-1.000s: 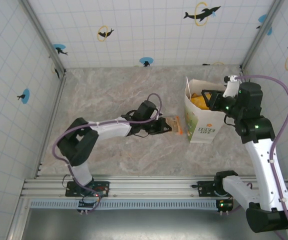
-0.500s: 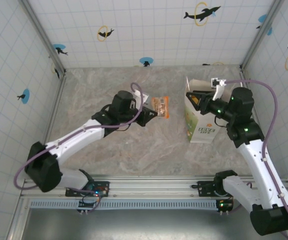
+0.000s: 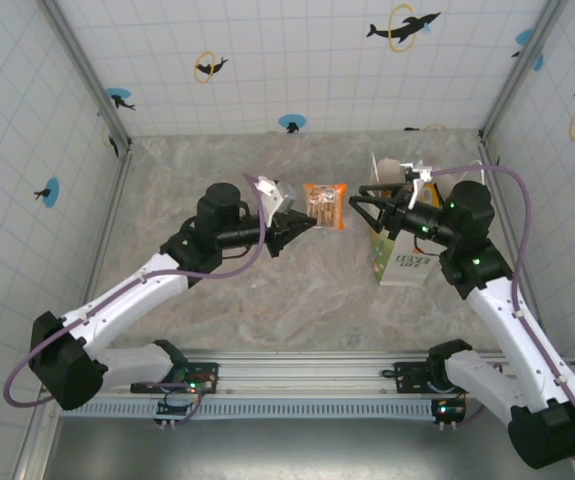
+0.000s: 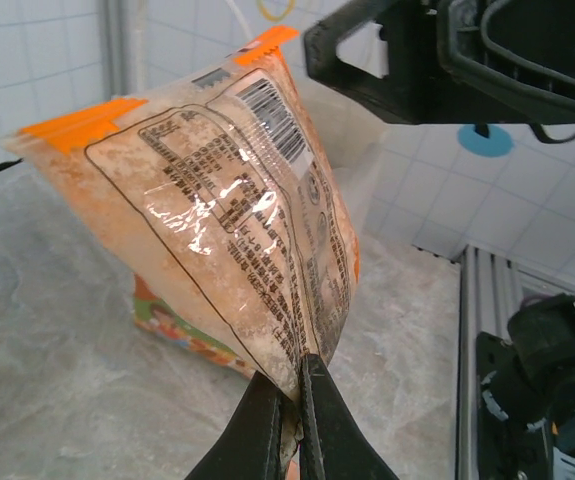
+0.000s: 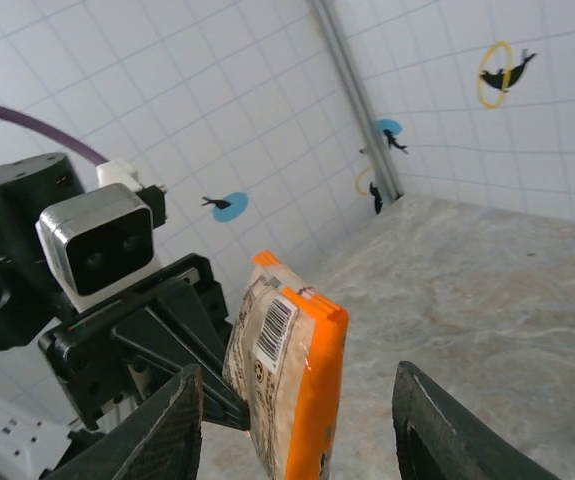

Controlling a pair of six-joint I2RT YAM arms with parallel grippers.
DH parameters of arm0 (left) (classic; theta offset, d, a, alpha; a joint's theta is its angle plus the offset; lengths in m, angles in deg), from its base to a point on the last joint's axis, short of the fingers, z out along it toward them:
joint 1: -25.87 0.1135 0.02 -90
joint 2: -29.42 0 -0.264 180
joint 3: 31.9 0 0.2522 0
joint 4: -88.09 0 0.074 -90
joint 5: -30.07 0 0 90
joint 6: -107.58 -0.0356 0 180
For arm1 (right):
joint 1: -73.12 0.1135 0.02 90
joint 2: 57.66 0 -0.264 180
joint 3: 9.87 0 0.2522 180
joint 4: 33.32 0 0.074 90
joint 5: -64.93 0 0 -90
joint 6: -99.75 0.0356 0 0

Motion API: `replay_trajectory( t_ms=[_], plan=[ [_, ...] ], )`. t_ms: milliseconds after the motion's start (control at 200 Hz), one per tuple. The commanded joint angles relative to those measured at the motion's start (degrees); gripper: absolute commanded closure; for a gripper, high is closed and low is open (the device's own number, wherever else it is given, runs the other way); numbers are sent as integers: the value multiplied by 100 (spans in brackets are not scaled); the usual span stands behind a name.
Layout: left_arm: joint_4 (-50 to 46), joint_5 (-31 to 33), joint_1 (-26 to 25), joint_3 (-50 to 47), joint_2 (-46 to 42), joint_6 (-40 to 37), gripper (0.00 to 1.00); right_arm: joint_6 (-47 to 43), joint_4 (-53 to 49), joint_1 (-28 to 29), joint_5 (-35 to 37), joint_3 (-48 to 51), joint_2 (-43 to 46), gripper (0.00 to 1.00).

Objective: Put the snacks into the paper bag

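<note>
Showing a grey marbled table [image 3: 217, 300] walled in white tile. Showing a white paper bag [image 3: 402, 265] standing upright on the table's right half, with green print on its near face.

Reaching in from the left with the left arm [image 3: 147, 285] and from the right with the right arm [image 3: 497, 300], facing each other in the air just left of the bag.

Pinching an orange snack packet [image 3: 324, 206] in the left gripper [image 3: 289, 227], jaws closed tight on one edge seam. In the left wrist view, gripping the packet [image 4: 227, 220] at its lowest corner between the fingertips [image 4: 267, 430], with the barcode side facing the camera and the orange strips at the far end.

Holding the packet off the table, outside the bag and just beside its left wall.

Spreading the right gripper [image 3: 362, 203] partway open with nothing in it, pointing at the packet's right edge. In the overhead view, stopping just short of the packet with a sliver of gap between them. In the right wrist view, framing the packet [image 5: 287, 390] between the two parted fingers [image 5: 172, 430].
</note>
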Motion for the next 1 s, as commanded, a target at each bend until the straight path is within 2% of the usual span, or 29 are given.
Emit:
replay_trajectory(
  t_ms=[0, 360, 655, 871, 996],
  plan=[
    [560, -569, 10, -4, 0, -226, 100, 120, 513, 122, -296, 67, -77, 47],
    [984, -694, 10, -7, 97, -96, 100, 513, 802, 198, -720, 190, -186, 47],
    [1120, -654, 1, 15, 140, -17, 100, 713, 858, 246, -880, 243, -292, 52],
    [1160, -623, -16, 19, 184, 23, 100, 905, 1068, 289, -939, 300, -344, 65],
    [1140, -574, -43, 40, 211, 50, 100, 875, 1072, 291, -890, 313, -329, 77]
  ],
)
